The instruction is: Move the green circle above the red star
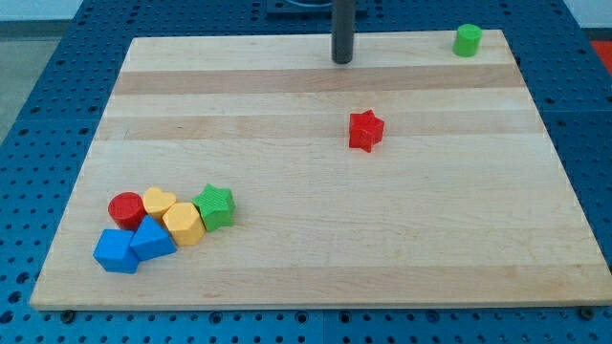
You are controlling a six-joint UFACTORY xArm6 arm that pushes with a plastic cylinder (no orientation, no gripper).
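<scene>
I am looking at my tip (pixel 342 59), which is resting near the view's top edge of the wooden board (pixel 316 248), roughly over the middle of its width. There is no gripper on this arm, so nothing is being clenched or released; the rod is touching no block at this moment.

The green circle (pixel 468 39) is sitting well to the view's right of my tip and slightly higher, close to the board's top right corner. The red star (pixel 365 130) is lying below my tip and a little to its right, well apart from both the tip and the green circle.

Far down and to the left of my tip, a cluster is sitting near the bottom left corner: a red circle (pixel 125 208), a yellow heart (pixel 158 203), a yellow hexagon (pixel 183 223), a green star (pixel 215 205) and two blue blocks (pixel 134 245) whose shapes I cannot make out surely. They are lying well away from the green circle and the red star.

I am judging the green circle to be a light, stiff little block that should be sliding easily on the smooth wood. Being round, it may be rolling off my tip if I am pushing off-centre, so I am planning to meet its right side squarely and drive it leftward. It is also sitting near the edge, so any upward drift is risking a fall off the board.
</scene>
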